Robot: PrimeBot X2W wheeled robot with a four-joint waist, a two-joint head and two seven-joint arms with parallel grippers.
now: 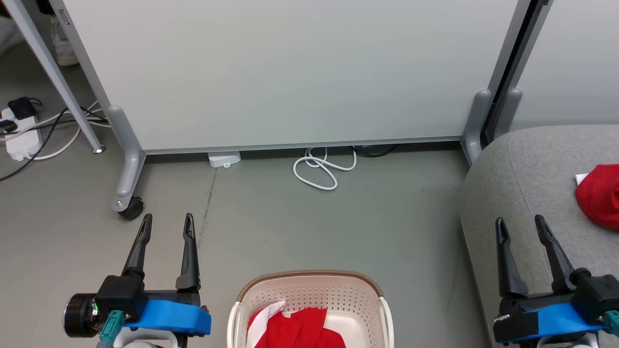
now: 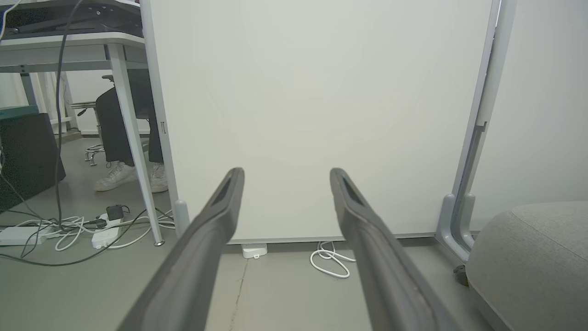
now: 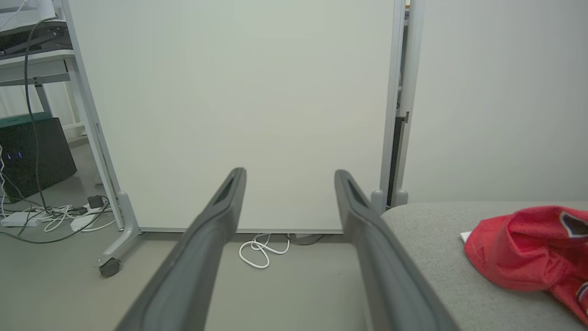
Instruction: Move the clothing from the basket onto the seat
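A red garment with white trim lies in the cream basket at the bottom centre of the head view. A second red garment rests bunched on the grey seat at the right. My left gripper hovers open over the floor, left of the basket, holding nothing. Over the seat's front edge my right gripper stands open and empty, left of the garment on the cushion.
A white partition panel on castor feet stands across the back. A coiled white cable lies on the floor at its base. Power strips and cords sit far left. A person's shoes show under a desk.
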